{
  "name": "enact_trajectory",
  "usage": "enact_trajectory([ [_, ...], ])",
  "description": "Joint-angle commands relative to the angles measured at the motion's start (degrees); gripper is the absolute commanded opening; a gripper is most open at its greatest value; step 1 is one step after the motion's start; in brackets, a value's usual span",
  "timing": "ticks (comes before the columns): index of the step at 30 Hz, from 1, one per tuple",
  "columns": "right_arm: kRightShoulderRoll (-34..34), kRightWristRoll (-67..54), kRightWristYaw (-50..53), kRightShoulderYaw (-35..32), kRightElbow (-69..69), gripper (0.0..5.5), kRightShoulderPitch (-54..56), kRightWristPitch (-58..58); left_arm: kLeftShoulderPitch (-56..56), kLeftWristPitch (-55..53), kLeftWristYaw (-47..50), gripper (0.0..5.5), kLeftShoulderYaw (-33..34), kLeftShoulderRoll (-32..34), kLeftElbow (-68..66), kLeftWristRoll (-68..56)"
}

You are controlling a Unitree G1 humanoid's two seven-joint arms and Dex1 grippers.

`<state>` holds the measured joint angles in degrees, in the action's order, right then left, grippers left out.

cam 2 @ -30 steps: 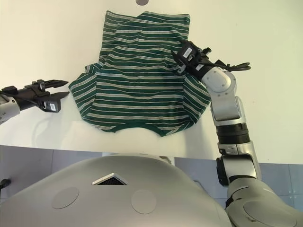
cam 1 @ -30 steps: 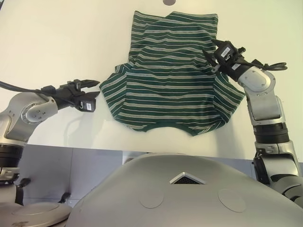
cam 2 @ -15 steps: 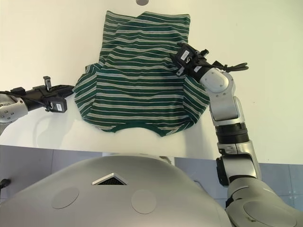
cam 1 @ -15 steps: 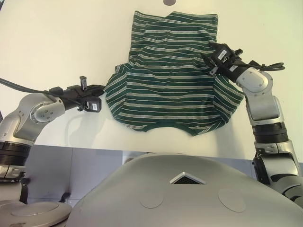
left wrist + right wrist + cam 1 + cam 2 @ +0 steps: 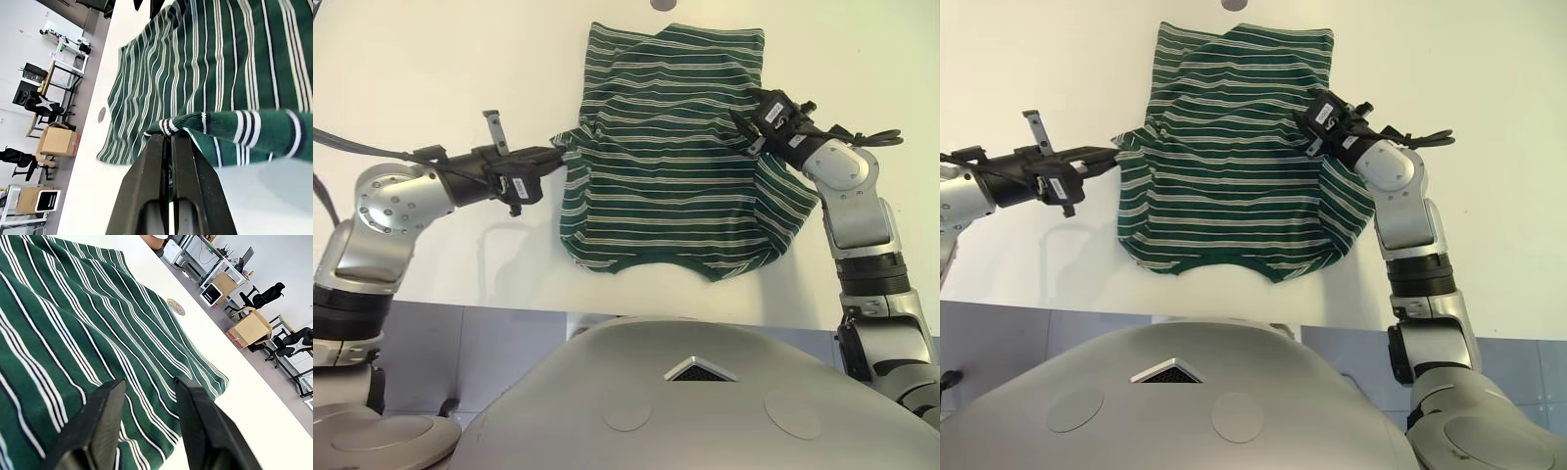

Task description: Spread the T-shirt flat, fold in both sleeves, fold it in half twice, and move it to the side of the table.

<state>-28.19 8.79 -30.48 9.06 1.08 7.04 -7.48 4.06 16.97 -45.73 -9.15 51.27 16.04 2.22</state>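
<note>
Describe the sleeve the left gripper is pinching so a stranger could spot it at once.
On the white table lies a dark green T-shirt with thin white stripes. Its left sleeve is at the shirt's edge on the robot's left, bunched into a point and pinched by the left gripper; the right sleeve lies spread flat, ungripped.

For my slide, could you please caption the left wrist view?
Left hand pinches striped T-shirt by its sleeve, above table.
</note>
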Motion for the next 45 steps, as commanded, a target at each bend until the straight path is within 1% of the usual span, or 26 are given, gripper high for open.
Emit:
enact_trajectory([
  [1, -0.17, -0.34, -0.90, 0.12, -0.16, 1.84, 2.31, 0.24, -3.55, -0.13, 0.15, 0.06, -5.54, -3.65, -1.60, 7.35],
  [6, -0.19, -0.38, -1.23, 0.19, -0.23, 1.84, 2.42, 0.39, -7.64, -2.18, 2.50, 0.06, -8.61, -9.00, -4.91, 13.15],
  [11, 0.10, -0.26, -1.05, 0.31, -0.25, 1.84, 2.49, 0.40, -9.85, -2.92, 2.40, 0.06, -11.55, -12.48, -7.61, 16.13],
  [15, 0.09, -0.45, -1.19, 0.07, -0.30, 1.84, 3.07, 0.26, -8.69, -2.29, 1.83, 0.81, -13.88, -13.67, -9.53, 16.34],
  [16, 0.08, -0.59, -1.26, -0.04, -0.22, 1.84, 3.16, 0.18, -8.47, -2.64, 2.07, 0.90, -13.93, -14.28, -9.62, 15.78],
  [17, 0.01, -0.81, -1.37, -0.23, -0.07, 1.84, 3.16, 0.09, -8.51, -2.89, 2.25, 1.18, -13.96, -14.71, -9.74, 15.54],
  [18, -0.06, -1.00, -1.50, -0.39, 0.10, 1.84, 3.20, -0.02, -8.64, -3.12, 2.72, 1.36, -13.72, -15.22, -9.88, 15.38],
  [19, -0.38, -1.21, -1.76, -0.65, 0.23, 2.04, 3.27, 0.07, -8.79, -3.60, 3.27, 1.54, -13.24, -15.97, -9.76, 15.02],
  [20, -1.26, -0.90, -1.54, -1.34, -0.23, 2.26, 3.77, 0.28, -9.02, -4.27, 3.83, 1.78, -12.71, -16.83, -9.51, 14.50],
  [21, -3.25, 0.16, -1.60, -1.97, -1.44, 2.38, 4.41, 1.17, -9.22, -5.09, 4.72, 1.87, -12.04, -17.88, -9.16, 14.00],
  [23, -8.68, 1.70, -3.09, -3.79, -3.73, 2.73, 5.35, 3.48, -9.42, -7.01, 6.92, 2.20, -10.74, -19.85, -8.19, 13.78],
  [26, -18.02, 0.09, -9.22, -7.49, -6.12, 3.42, 6.35, 7.44, -9.28, -9.99, 10.06, 2.84, -8.26, -21.58, -6.53, 13.93],
  [28, -25.61, -0.18, -15.83, -8.19, -8.42, 3.80, 5.52, 11.15, -9.05, -12.26, 11.68, 2.87, -5.87, -21.91, -5.12, 13.63],
  [30, -32.13, -0.78, -23.22, -7.80, -9.56, 3.80, 2.22, 14.24, -9.25, -13.50, 12.68, 2.87, -3.49, -21.49, -4.20, 13.27],
  [33, -38.46, -2.98, -32.16, -7.67, -9.41, 3.80, -3.27, 16.04, -8.75, -14.18, 13.55, 2.87, -0.16, -19.97, -3.43, 13.05],
  [35, -40.36, -5.28, -35.78, -8.76, -7.39, 3.80, -6.79, 15.54, -7.96, -14.10, 13.28, 2.87, 0.82, -19.10, -2.91, 13.10],
  [37, -40.72, -7.35, -37.70, -9.58, -5.48, 3.80, -8.84, 14.49, -6.97, -14.25, 12.81, 2.87, 1.42, -18.49, -2.01, 12.77],
  [45, -36.90, -9.02, -35.99, -9.34, 4.17, 3.80, -18.47, 9.62, -6.99, -13.55, 11.50, 2.87, 1.07, -17.45, -2.03, 12.29],
])
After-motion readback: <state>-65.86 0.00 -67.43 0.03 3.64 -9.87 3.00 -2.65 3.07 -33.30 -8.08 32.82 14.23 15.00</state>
